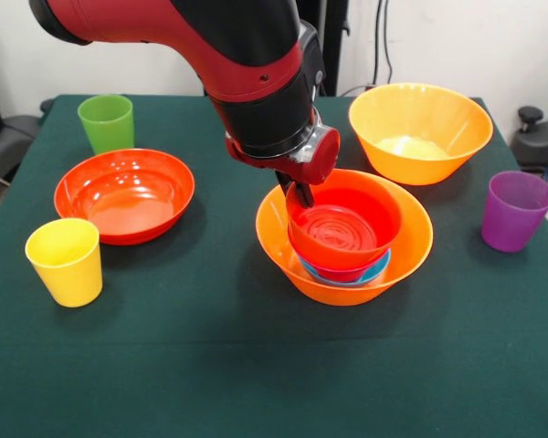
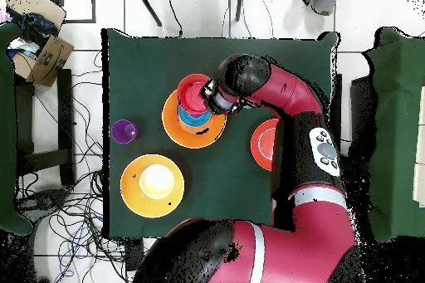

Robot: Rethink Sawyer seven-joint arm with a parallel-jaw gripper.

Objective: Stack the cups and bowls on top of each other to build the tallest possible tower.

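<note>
A large orange bowl sits mid-table and holds the tower: a blue small bowl at the bottom, a magenta one on it, and a small red-orange bowl on top. My gripper comes down on the left rim of that top bowl, with its fingers straddling the rim and shut on it. Loose on the table stand a green cup, a yellow cup and a purple cup.
A second large orange bowl stands behind the tower on the right in the front view. A wide shallow red-orange bowl lies to the left, between the green and yellow cups. In the overhead view the arm hides part of it.
</note>
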